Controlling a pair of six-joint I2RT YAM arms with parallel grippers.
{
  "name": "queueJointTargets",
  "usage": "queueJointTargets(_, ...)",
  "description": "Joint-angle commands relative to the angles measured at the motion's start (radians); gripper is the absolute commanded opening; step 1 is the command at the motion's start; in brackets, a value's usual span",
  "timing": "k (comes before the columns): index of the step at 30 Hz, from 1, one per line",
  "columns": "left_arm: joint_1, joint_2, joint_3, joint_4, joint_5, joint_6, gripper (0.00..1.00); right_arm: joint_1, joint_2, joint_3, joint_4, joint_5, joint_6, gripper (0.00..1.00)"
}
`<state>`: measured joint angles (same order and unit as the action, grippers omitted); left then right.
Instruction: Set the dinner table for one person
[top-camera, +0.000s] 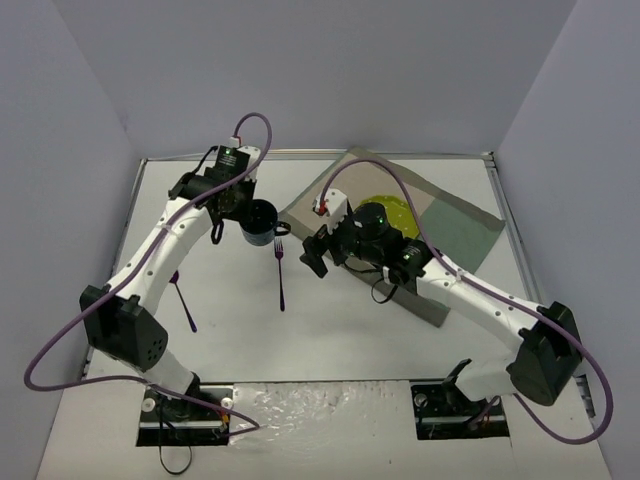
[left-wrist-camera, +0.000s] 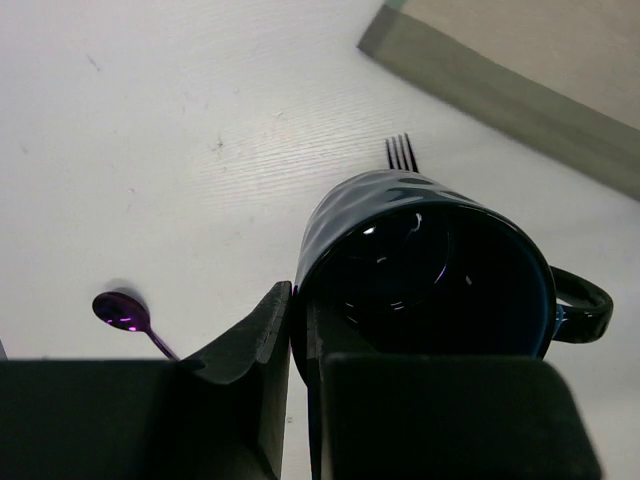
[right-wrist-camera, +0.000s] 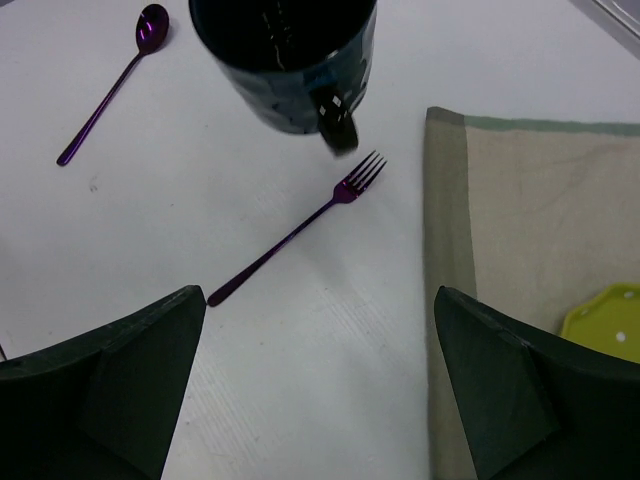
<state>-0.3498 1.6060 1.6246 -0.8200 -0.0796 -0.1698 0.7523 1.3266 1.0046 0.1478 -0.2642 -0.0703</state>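
With the table (top-camera: 330, 330) spread under both arms, the spoon (top-camera: 183, 300) lies loose at left, the left gripper (left-wrist-camera: 298, 310) is clenched on the rim of the mug (top-camera: 260, 222), the fork (top-camera: 281, 275) lies just off the placemat (top-camera: 455, 235), the right gripper (right-wrist-camera: 315, 320) hangs released, and only the plate (top-camera: 388, 212) sits on the mat, so I judge most of the setting is yet to do.

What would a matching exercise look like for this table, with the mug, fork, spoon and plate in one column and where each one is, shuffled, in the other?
Column one:
1. dark blue mug
2. purple fork
3. purple spoon
4. yellow-green plate

Column two:
A. on the placemat
B. lying on the bare dinner table, close to the placemat's edge
C. lying on the bare dinner table, farthest from the placemat
D. rim pinched by the left gripper

Pairs: 1-D, 2-B, 3-C, 4-A.
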Motion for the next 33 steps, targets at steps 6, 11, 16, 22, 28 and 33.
queueJointTargets(6, -0.104, -0.187, -0.055, 0.009, 0.015, 0.067, 0.00, 0.033, 0.130, 0.179, -0.014, -0.044, -0.167, 0.90)
queueJointTargets(11, -0.129, -0.194, -0.048, -0.010, 0.020, 0.060, 0.00, 0.055, 0.170, 0.213, -0.018, -0.048, -0.174, 0.80)
queueJointTargets(16, -0.142, -0.196, -0.034, -0.012, 0.032, 0.052, 0.00, 0.072, 0.196, 0.228, -0.019, -0.033, -0.177, 0.69)
queueJointTargets(22, -0.152, -0.178, -0.014, -0.024, 0.035, 0.047, 0.00, 0.099, 0.219, 0.253, -0.017, -0.011, -0.183, 0.57)
queueJointTargets(28, -0.162, -0.167, -0.002, -0.031, 0.033, 0.045, 0.00, 0.112, 0.236, 0.269, -0.018, 0.005, -0.186, 0.42)
queueJointTargets(33, -0.163, -0.164, 0.003, -0.031, 0.034, 0.042, 0.00, 0.118, 0.240, 0.271, -0.017, 0.029, -0.185, 0.20)
